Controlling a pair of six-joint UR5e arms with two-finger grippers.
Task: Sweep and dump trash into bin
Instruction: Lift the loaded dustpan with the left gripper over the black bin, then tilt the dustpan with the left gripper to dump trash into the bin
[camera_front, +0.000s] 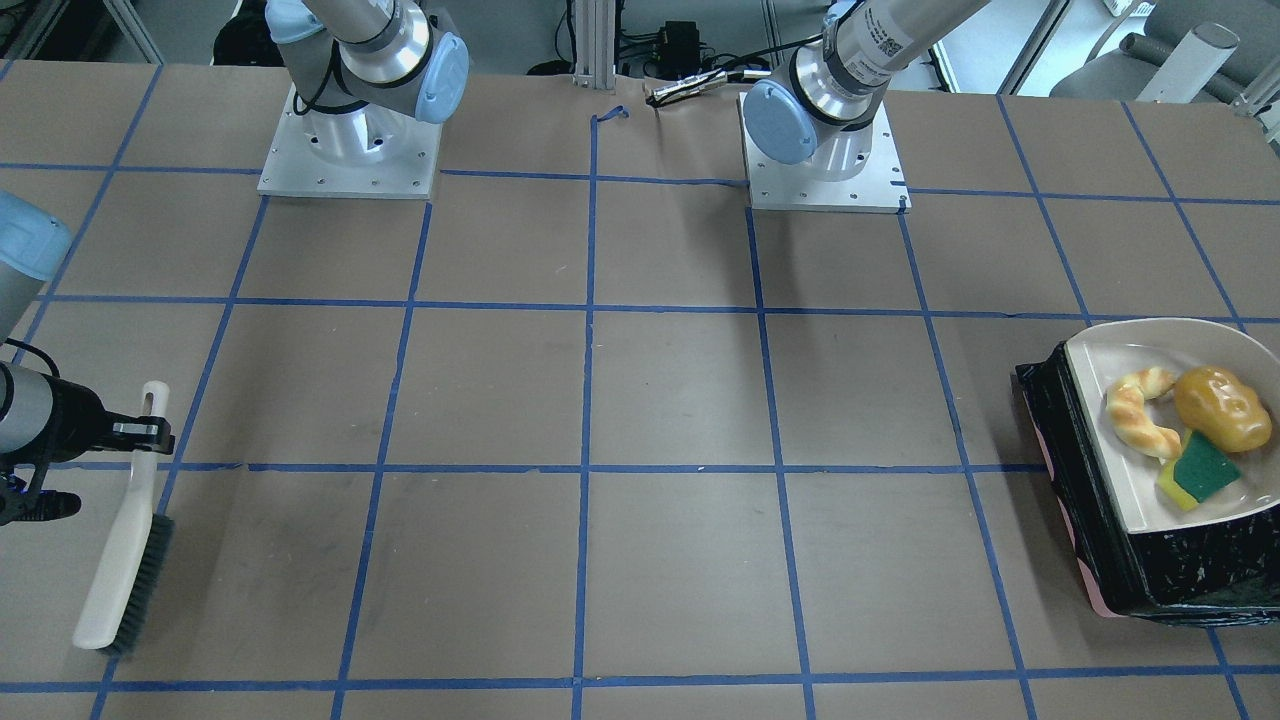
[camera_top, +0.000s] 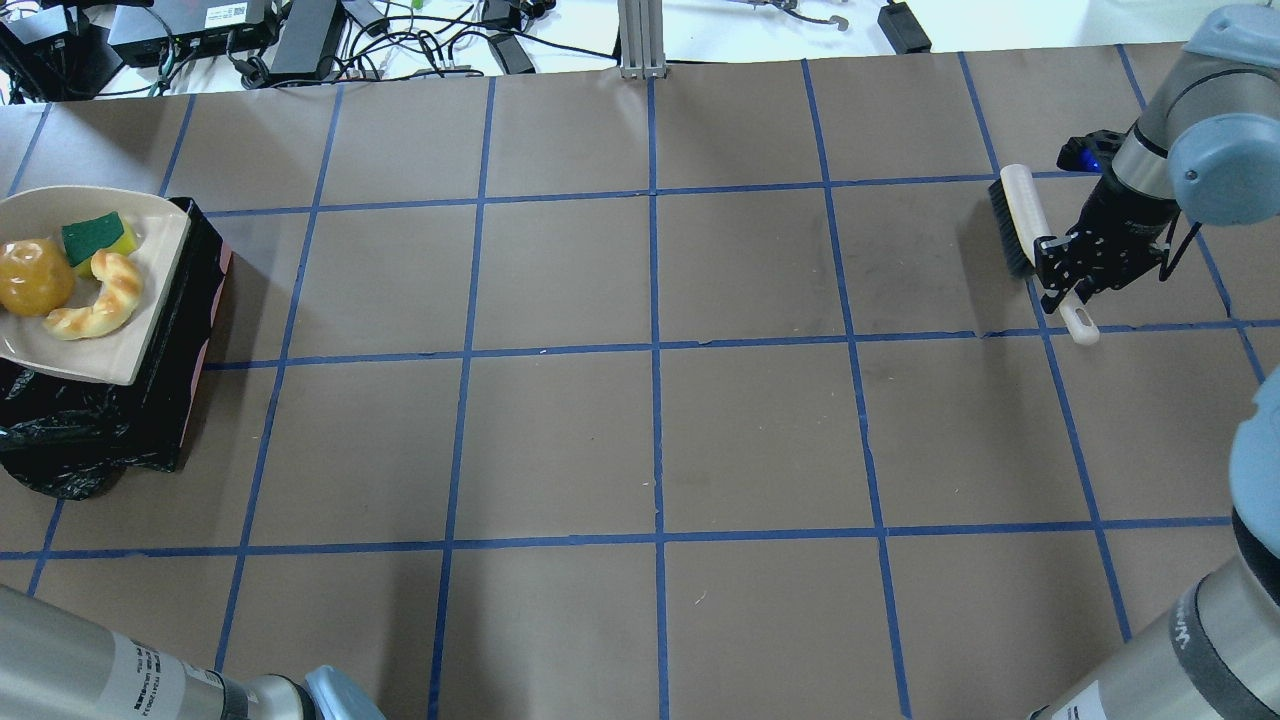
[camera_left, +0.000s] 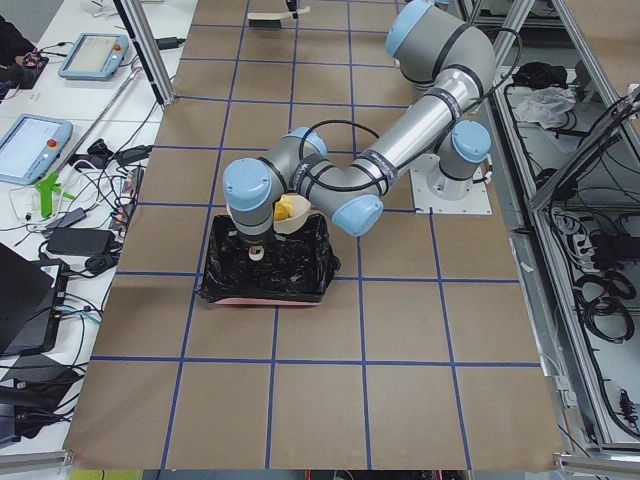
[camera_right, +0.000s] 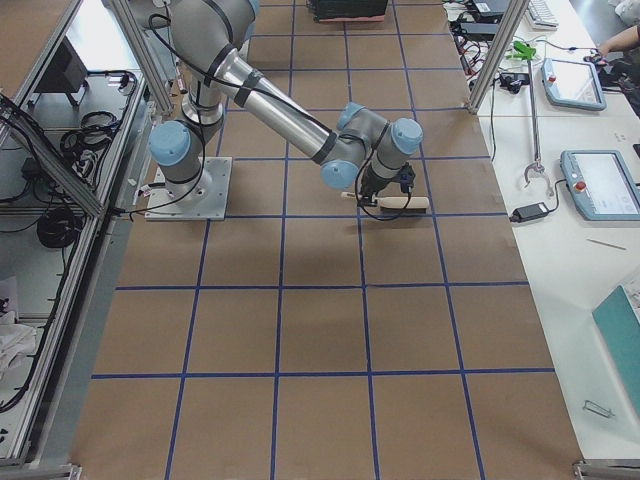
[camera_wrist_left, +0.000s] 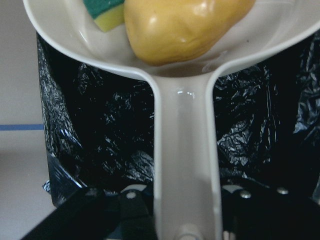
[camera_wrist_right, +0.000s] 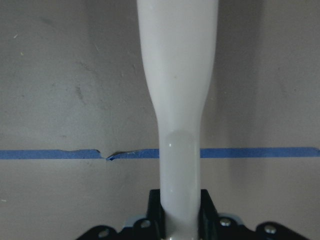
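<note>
The beige dustpan sits over the black-lined bin at the table's left end. In it lie the tan croissant, the golden-brown potato and the yellow-green sponge. My left gripper is shut on the dustpan's handle, above the bin's black bag; the potato and sponge show at the top. My right gripper is shut on the handle of a white brush with dark bristles, low over the table's far right.
The brown paper table is marked with a blue tape grid. The two arm bases stand at the robot's edge. Cables and power units lie beyond the far edge.
</note>
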